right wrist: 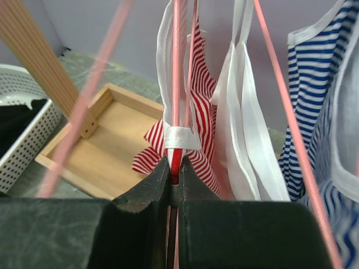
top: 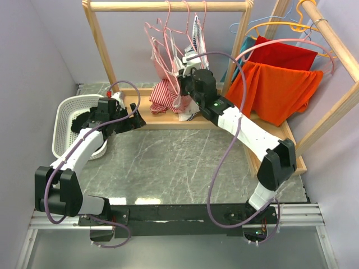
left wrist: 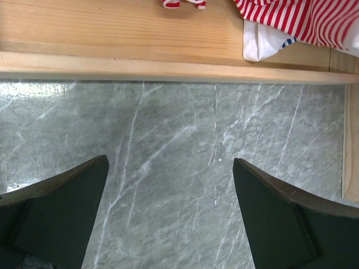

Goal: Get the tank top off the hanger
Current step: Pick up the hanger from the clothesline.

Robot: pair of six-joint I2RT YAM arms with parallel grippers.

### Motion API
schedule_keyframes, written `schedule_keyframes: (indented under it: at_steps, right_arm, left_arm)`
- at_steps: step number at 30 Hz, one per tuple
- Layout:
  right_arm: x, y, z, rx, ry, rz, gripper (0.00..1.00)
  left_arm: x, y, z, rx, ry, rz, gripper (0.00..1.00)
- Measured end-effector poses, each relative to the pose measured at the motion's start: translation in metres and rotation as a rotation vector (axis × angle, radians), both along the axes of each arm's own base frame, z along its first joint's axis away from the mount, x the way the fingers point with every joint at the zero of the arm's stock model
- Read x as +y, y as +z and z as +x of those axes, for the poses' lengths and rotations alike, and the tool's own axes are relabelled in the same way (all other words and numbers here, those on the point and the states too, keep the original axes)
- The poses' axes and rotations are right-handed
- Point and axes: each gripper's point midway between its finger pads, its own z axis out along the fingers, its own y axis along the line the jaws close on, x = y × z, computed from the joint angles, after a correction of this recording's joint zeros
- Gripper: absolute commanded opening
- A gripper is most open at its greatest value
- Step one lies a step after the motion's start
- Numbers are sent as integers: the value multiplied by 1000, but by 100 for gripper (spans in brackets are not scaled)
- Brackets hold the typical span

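Right gripper closed tight on the pink wire hanger, just below the white strap. The red-and-white striped tank top hangs on it from the far wooden rack. Left gripper spread wide over the grey marble table, near-left of the rack base.

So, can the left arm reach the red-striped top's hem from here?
Probably yes. Its open fingers hang over bare table just short of the rack base, where the red-striped top has its hem; nothing stands between them.

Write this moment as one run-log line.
left gripper: open above table | right gripper: shut on pink hanger | red-striped tank top: on hanger
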Motion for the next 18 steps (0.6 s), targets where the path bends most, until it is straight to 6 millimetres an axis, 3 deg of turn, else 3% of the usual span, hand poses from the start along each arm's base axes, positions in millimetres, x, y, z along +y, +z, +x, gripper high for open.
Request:
schedule_keyframes:
  at_steps: [6,18]
  right_arm:
    - [-14,19,-16,-47,-13,43,0]
    - [-62,15,-83,-46,-57,101,0]
  left_arm:
    - [0,0,0,0,0,0,99]
    - [0,20,-2,-52,9,-21,99]
